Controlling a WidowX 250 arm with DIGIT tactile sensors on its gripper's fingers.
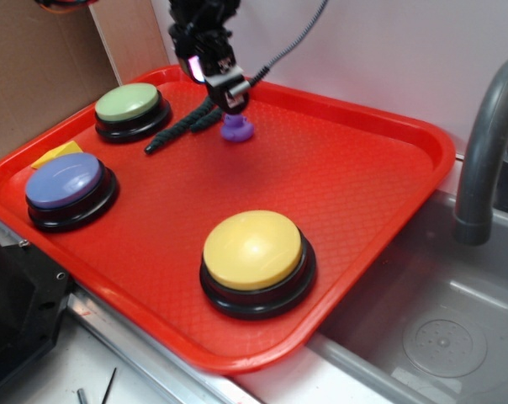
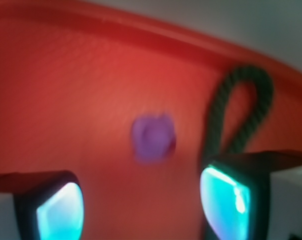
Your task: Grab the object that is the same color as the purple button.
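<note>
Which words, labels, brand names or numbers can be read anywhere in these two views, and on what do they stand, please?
None: no readable text in either view.
The three buttons' domes, the red tray and the purple duck show no print.
The wrist view is too blurred to show any fine marks.

Middle of the tray (image 1: 355, 181) is wide open, plenty of bare red between the yellow button (image 1: 255, 252) up front and the stuff at the back. The duck (image 1: 236, 129) sits in the gap below the open gripper (image 1: 229, 94), nothing touching it on the sink side. The tight spot is the rope (image 1: 182, 128): it lies just beside the duck on the green button (image 1: 130, 108) side, and in the wrist view its loop (image 2: 239, 107) runs right down to one finger (image 2: 226, 202). Purple button (image 1: 67, 187) is well clear.
</note>
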